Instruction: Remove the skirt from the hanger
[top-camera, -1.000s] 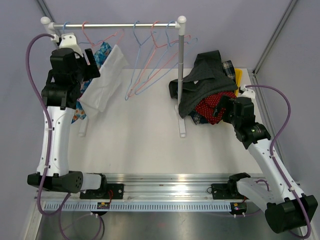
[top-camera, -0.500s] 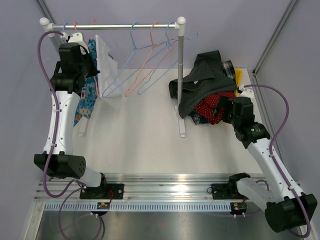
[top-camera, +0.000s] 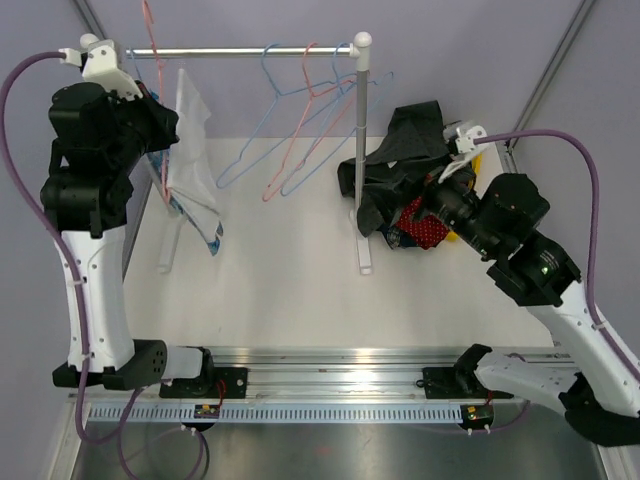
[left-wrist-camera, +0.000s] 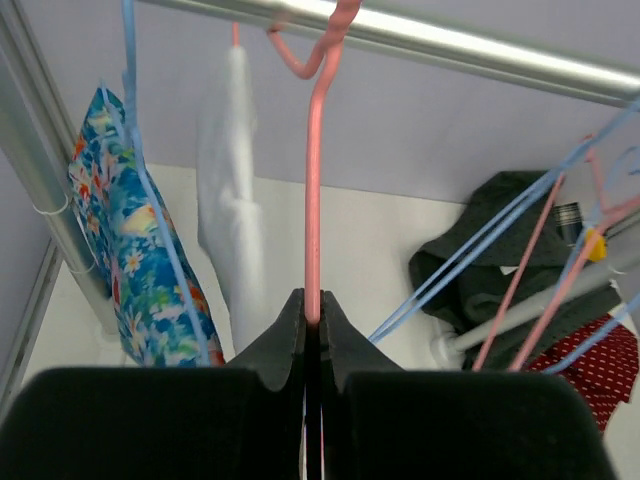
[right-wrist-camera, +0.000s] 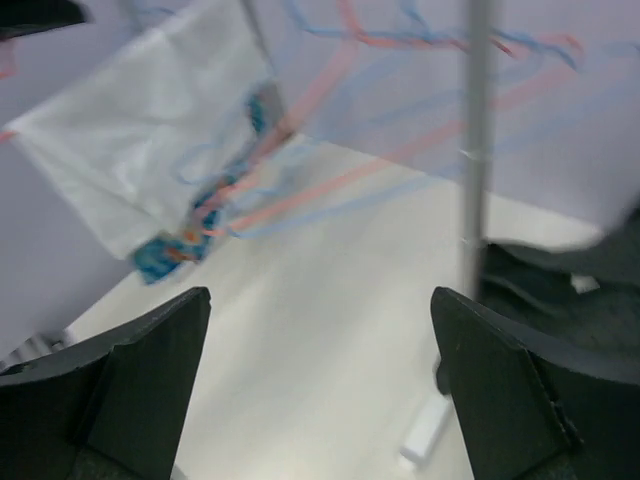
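Pink wire of a hanger (left-wrist-camera: 313, 200) runs straight up from the left pincer (left-wrist-camera: 313, 302) to the rail (left-wrist-camera: 450, 48). Its lower part is hidden behind the pincer's black body. The fingers (left-wrist-camera: 285, 340) are clenched on that stem, with no gap showing between them.

The white skirt (top-camera: 190, 150) hangs just right of the left arm at the rail's left end, its hem off the desk (top-camera: 290, 280). It seems to hang from another pink hanger behind the clamped one, though the wrist view shows it edge-on and the join is hard to make out. A floral garment (left-wrist-camera: 125, 240) on a blue hanger (left-wrist-camera: 130, 100) hangs just left of it, and from above the skirt covers most of it.

The right wrist view is blurred. The right pincer (right-wrist-camera: 320, 300) is released, its fingers (right-wrist-camera: 150, 380) spread wide with nothing between them. It is held above the desk beside the clothes pile (top-camera: 415, 135) on the right and points left toward the rack.

Empty blue and pink hangers (left-wrist-camera: 460, 266) crowd the rail's right half up to the right post (top-camera: 361, 150). The widest room for moving is the stretch of desk between the rack and the near edge.
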